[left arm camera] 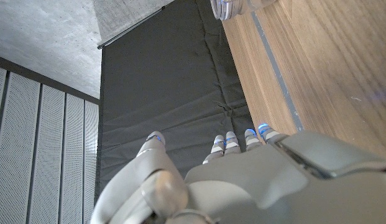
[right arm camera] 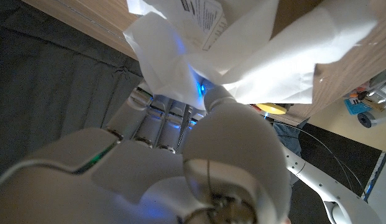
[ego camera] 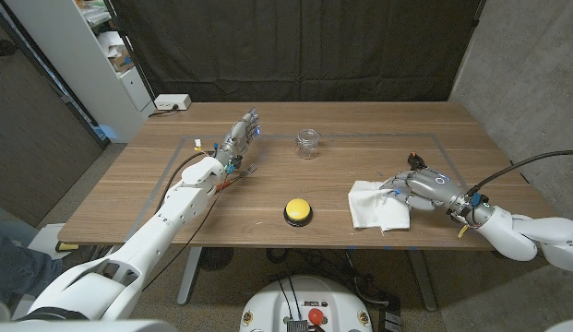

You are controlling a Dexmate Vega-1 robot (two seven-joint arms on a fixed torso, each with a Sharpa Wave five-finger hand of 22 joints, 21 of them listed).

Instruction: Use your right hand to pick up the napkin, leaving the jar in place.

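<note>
While the jar [ego camera: 308,143] stands well apart, the right hand [ego camera: 417,187] pinches the napkin [ego camera: 376,205].

Jar [ego camera: 307,143] upper middle of the head view, on the table [ego camera: 360,124]. Button [ego camera: 297,212] below it, near the front edge. Napkin [ego camera: 376,205] right of the button, right hand [ego camera: 417,185] on its right side. Left hand [ego camera: 242,135] left of the jar, apart.
</note>
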